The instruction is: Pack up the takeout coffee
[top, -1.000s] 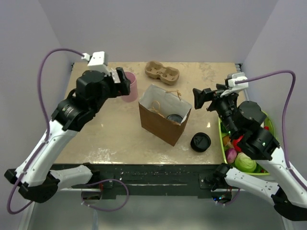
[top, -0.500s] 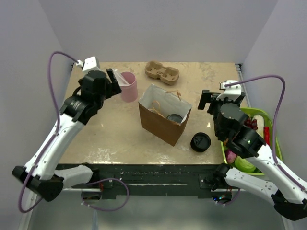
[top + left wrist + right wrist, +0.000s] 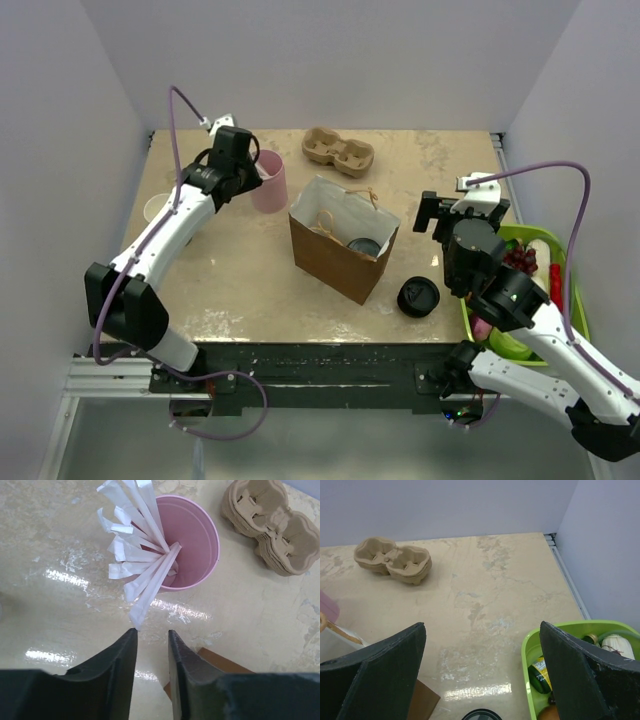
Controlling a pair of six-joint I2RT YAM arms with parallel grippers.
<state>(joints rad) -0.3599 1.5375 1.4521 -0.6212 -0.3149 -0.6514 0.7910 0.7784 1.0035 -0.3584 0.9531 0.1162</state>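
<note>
the takeout coffee is sitting near the table's front edge, just right of the brown bag. the left gripper is hovering beside the pink cup, jaws narrow and empty; the right gripper is gaping wide.

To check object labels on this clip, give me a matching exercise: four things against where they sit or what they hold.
Things:
1. pink cup
2. carrier
3. green bin
4. lidded cup

Places and states:
A. stands just right of the bag, near the front
B. holds wrapped straws
C. lies at the far edge, behind the bag
D. sits on the right, with food inside

Pairs: 1-B, 2-C, 3-D, 4-A
</note>
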